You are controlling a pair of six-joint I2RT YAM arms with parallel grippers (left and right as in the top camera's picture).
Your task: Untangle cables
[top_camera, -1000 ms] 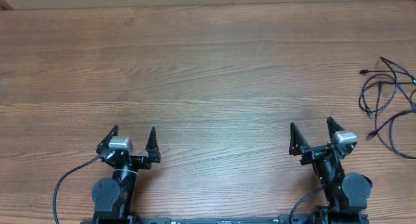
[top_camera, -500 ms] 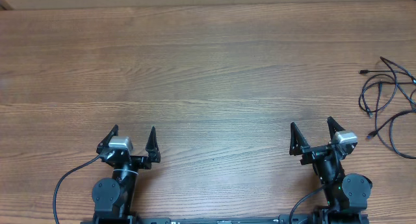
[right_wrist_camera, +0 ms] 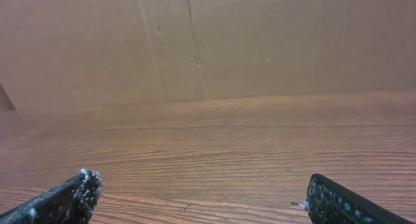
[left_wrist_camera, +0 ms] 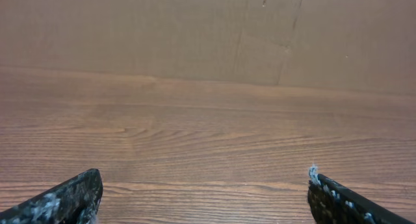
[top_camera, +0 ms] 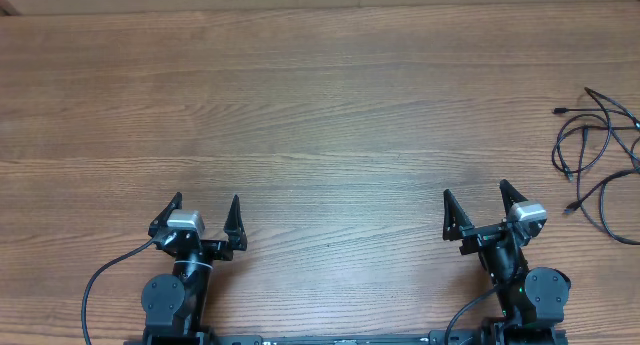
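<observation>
The cables [top_camera: 598, 153] are thin black cords in loose tangled loops at the far right edge of the table, seen only in the overhead view. My right gripper [top_camera: 475, 196] stands open near the front edge, well to the left of and nearer than the cables, with nothing between its fingers. Far off at the front left, my left gripper [top_camera: 205, 201] is open and empty too. In the wrist views, the left gripper [left_wrist_camera: 205, 185] and the right gripper [right_wrist_camera: 198, 185] show only bare wood between their dark fingertips.
The wooden table [top_camera: 320, 115] stretches wide between and beyond the arms. A brown cardboard wall [right_wrist_camera: 208, 42] rises along the far edge. Thin black wires [top_camera: 95, 285] trail from the grippers at the front.
The right gripper has shifted very slightly left. The left arm and the cables have not moved.
</observation>
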